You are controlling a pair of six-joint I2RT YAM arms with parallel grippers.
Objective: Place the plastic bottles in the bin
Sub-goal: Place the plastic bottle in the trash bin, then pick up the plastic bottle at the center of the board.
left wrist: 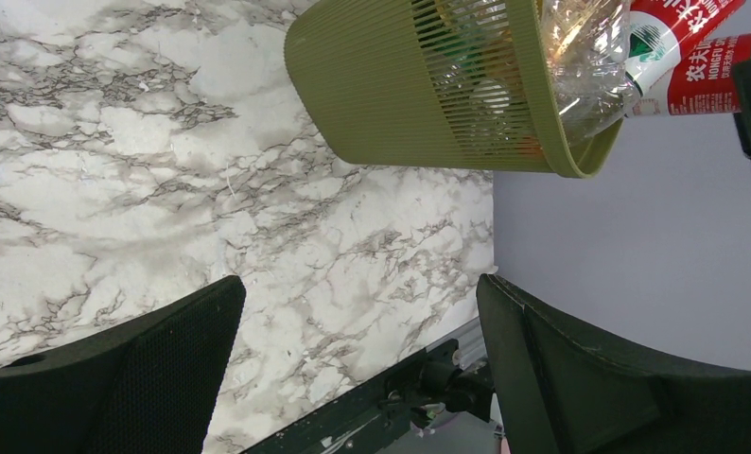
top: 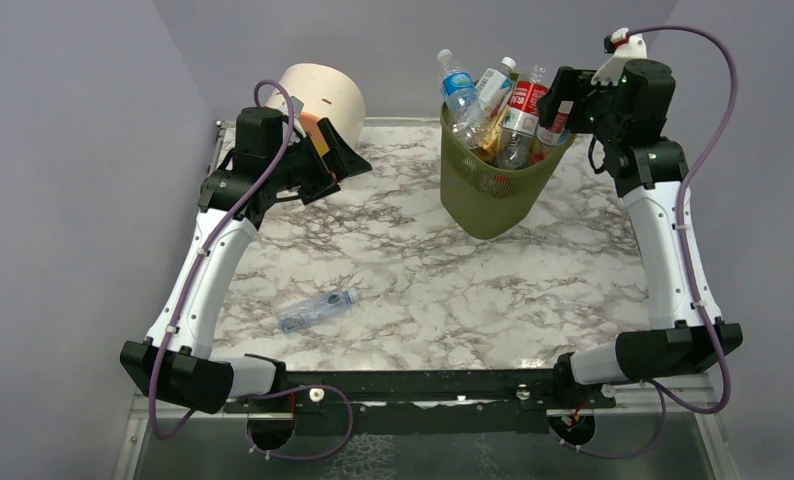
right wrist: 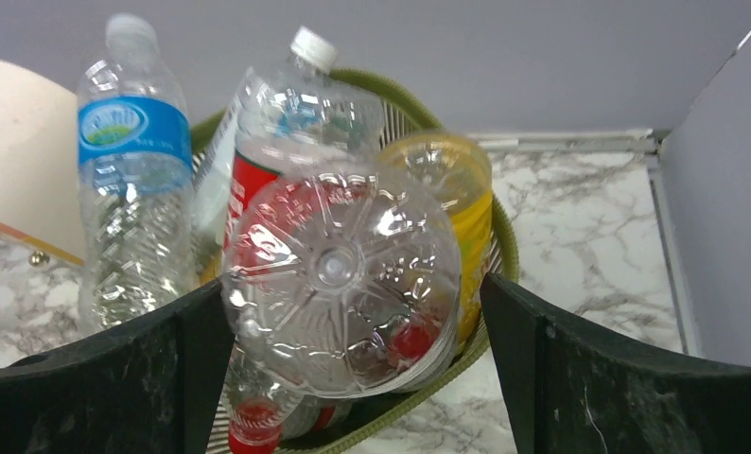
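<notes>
The olive-green bin (top: 493, 195) stands at the back middle of the marble table, packed with several plastic bottles that stick out above its rim (right wrist: 504, 236). My right gripper (right wrist: 353, 293) hovers at the bin's right side, open. Between its fingers a clear red-labelled bottle (right wrist: 339, 274) points its base at the camera, resting in the bin, with a gap to the right finger. A blue-labelled bottle (right wrist: 130, 189) and a yellow one (right wrist: 457, 189) stand beside it. One clear bottle (top: 318, 308) lies loose on the table's front left. My left gripper (top: 338, 165) is open and empty at the back left.
A cream round drawer box (top: 323, 95) sits at the back left corner, just behind my left gripper. Grey walls close in on the table at the back and sides. The left wrist view shows the bin (left wrist: 381, 95) across the bare marble (left wrist: 164, 189).
</notes>
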